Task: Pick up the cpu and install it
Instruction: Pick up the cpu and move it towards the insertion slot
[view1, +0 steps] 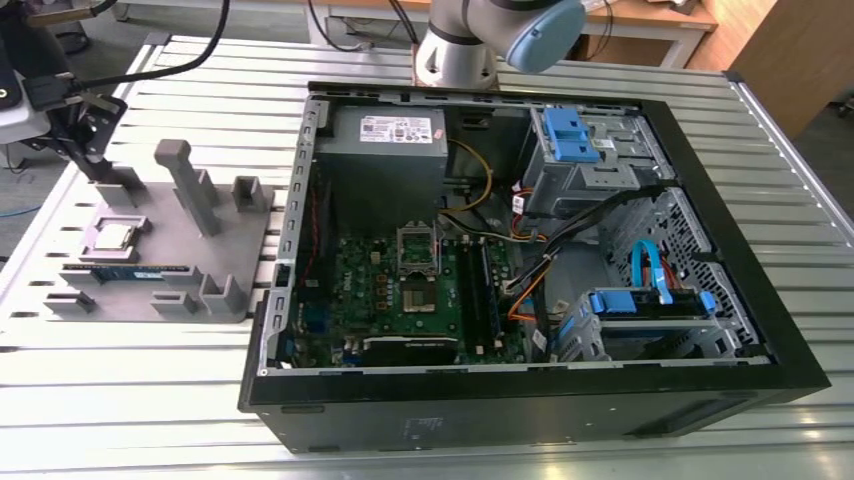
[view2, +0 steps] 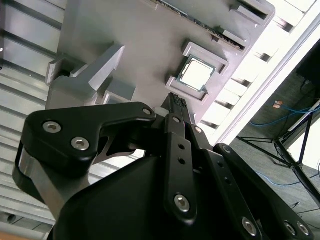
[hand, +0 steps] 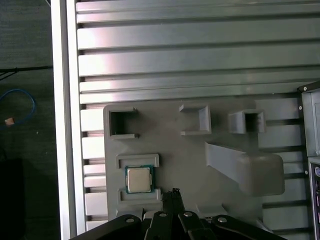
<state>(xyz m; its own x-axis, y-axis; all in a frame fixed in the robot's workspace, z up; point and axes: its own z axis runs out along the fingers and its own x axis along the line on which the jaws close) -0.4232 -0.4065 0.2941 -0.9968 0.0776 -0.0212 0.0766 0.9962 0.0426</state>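
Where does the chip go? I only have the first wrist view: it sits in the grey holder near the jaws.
Observer: Into the socket on the green board inside the open computer case, to the exterior view's right of the holder.
Operator: Anything else on the holder?
Observer: A memory stick, lying beside the chip.
Operator: Where is the arm mounted?
Observer: Its base stands past the case, at the exterior view's top.
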